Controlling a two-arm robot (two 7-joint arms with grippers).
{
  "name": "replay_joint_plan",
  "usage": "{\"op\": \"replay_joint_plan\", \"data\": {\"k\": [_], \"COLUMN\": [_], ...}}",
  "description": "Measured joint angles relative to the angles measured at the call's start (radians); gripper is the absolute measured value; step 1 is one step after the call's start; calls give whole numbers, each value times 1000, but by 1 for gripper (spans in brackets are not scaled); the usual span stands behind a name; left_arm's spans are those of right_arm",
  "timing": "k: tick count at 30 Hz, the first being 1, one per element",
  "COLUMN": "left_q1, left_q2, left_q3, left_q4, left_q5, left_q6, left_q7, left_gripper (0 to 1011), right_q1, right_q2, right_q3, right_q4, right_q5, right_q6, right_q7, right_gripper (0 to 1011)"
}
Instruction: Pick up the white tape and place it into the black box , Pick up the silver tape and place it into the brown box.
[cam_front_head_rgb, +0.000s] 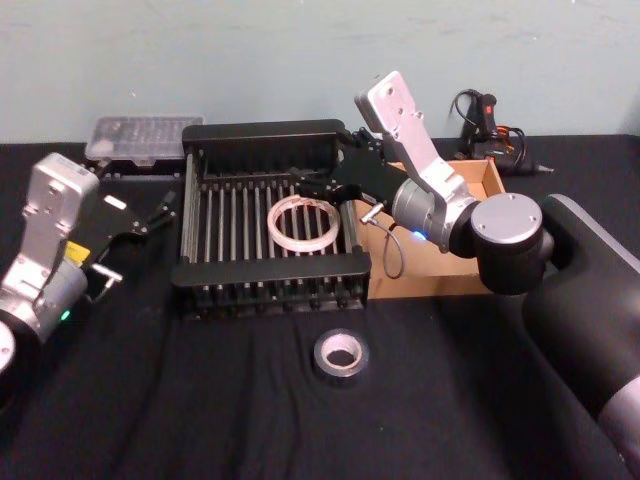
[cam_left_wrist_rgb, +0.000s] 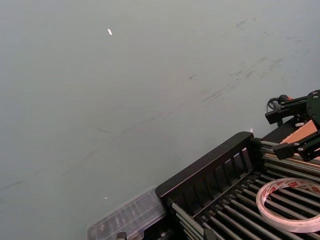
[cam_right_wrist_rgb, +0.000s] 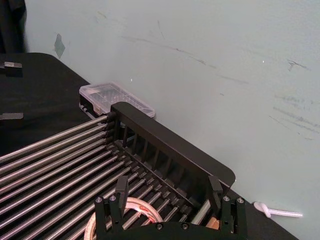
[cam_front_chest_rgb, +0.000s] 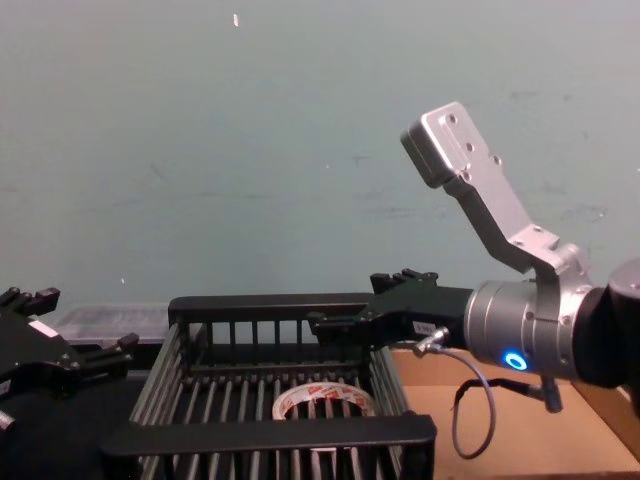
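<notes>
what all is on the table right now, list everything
white tape: 1, whitish with red marks, flat on the bars inside the black box
black box: 1, black, table centre
silver tape: 1, dark grey, on the cloth in front of the black box
brown box: 1, tan, right of the black box
clear case: 1, transparent, behind the black box's left corner
right gripper: open, above the black box
left gripper: open, left of the black box

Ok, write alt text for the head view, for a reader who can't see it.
The white tape lies flat on the barred floor of the black box, with the open right gripper hanging over the box's far right part. The silver tape lies on the black table in front of the box, the brown box sits to its right, and the left gripper is parked at the left.
</notes>
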Motion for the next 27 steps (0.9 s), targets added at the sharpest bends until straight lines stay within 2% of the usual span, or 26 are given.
{"op": "replay_joint_plan", "data": {"k": [6,14,22,23,24,27], "left_q1": [0,0,0,0,0,0], "left_q2": [0,0,0,0,0,0], "left_q3": [0,0,0,0,0,0], "left_q4": [0,0,0,0,0,0], "left_q5": [0,0,0,0,0,0], "left_q6": [0,0,0,0,0,0], "left_q7": [0,0,0,0,0,0], "left_gripper": [1001,1001,1001,1001,1001,1001], "right_q1": [-3,-31,-125,-152,-152,-215], "right_q2": [3,33,100,118,118,153], "right_q3": [4,30,79,92,92,117], "right_q4": [-4,-53,-197,-236,-236,-316], "right_q5": [1,13,44,53,53,72], "right_q6": [0,14,48,58,58,84], "right_q7": [2,8,3,1,1,-4], "right_gripper": [1003,1003,1003,1002,1002,1003]}}
